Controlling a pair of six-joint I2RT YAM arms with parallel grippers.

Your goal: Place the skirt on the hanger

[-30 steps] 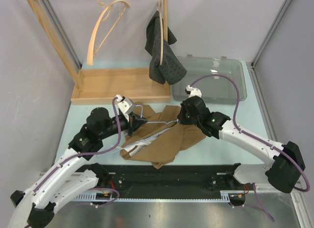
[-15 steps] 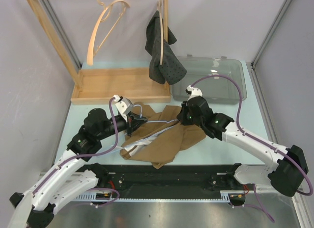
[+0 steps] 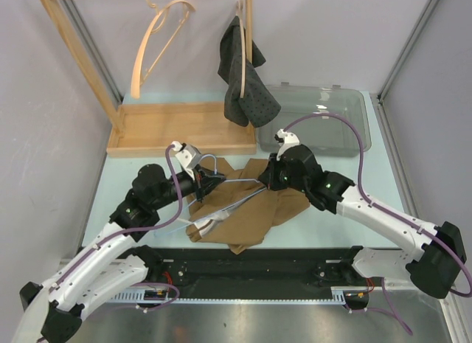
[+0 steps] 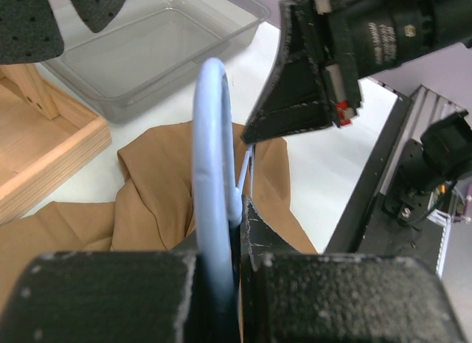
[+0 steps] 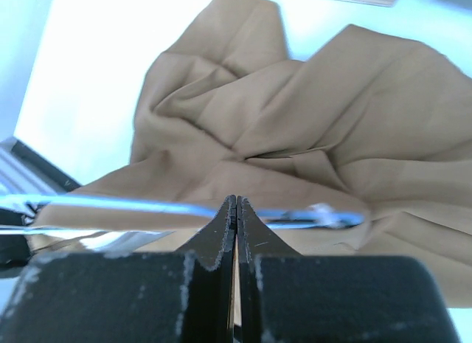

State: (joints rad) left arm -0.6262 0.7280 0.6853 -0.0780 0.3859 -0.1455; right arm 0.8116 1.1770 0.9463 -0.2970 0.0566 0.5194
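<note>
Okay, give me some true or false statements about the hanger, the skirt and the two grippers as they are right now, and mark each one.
1. The left gripper is shut on the hook of the blue hanger. True.
2. The skirt hangs from the wooden rack. False: it lies crumpled on the table; the rack carries a dark cloth.
3. The right gripper stands wide open. False: its jaws are shut, pinching the hanger's wire.
4. A clear bin sits at the back of the table, to the right of the rack. True.
</note>
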